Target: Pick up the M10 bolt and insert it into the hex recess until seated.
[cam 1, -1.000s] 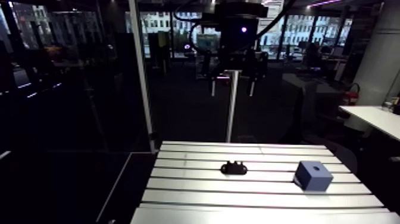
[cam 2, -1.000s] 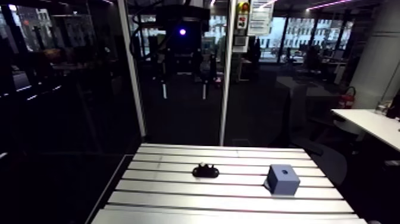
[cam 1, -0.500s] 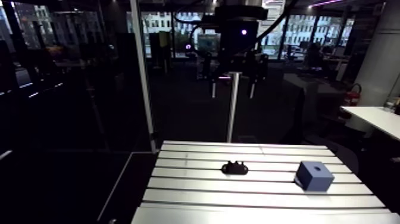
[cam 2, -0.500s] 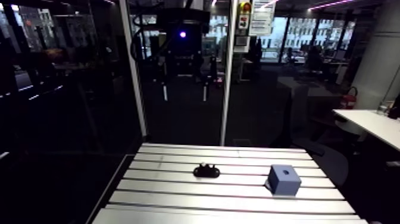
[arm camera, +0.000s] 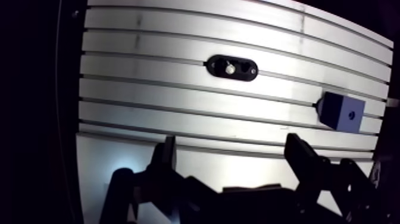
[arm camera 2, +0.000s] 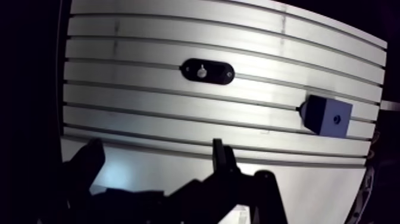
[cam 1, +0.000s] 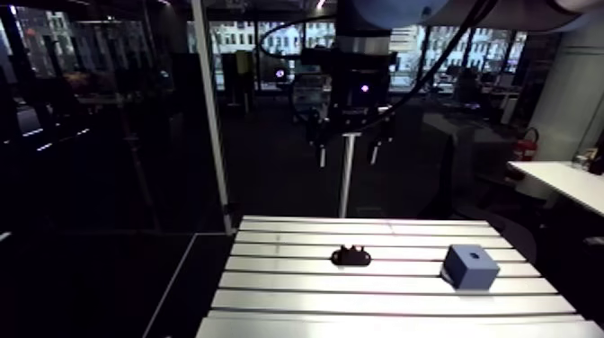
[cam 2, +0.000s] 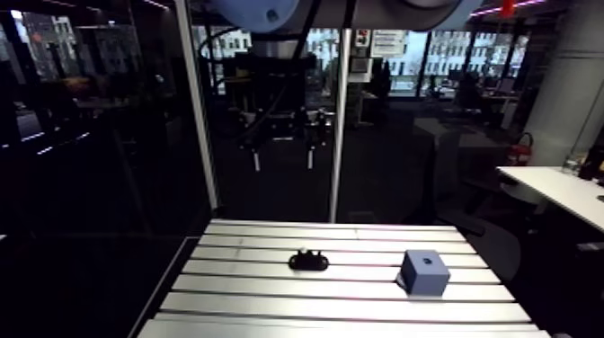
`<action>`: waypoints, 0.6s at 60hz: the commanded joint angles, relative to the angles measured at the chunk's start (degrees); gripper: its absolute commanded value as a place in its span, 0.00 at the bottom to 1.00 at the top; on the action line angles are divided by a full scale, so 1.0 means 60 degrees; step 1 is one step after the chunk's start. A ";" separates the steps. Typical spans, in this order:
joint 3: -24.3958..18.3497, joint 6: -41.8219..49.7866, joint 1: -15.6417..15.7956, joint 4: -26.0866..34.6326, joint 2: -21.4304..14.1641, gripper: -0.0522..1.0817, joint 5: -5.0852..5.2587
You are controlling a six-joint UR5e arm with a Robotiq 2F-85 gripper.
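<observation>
The gripper (arm camera: 232, 149) hangs high above the slotted table (arm camera: 143, 95), fingers wide apart and empty. The bolt (arm camera: 229, 68) seems to stand in a black oval holder (arm camera: 247, 70) ahead of the fingers, though it shows very small; the blue block (arm camera: 340, 111) with the recess sits well apart. This looks like the approach: next, centre over the bolt, descend, close.

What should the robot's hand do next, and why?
Probably lower toward the black holder, lining up over the bolt in it. The hand is open, empty and high above the table, with the bolt ahead of its fingers, so nothing can go into the blue block yet.
</observation>
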 commanded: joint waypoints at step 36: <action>0.1727 -0.0290 -0.1031 -0.3329 0.0646 0.07 0.0302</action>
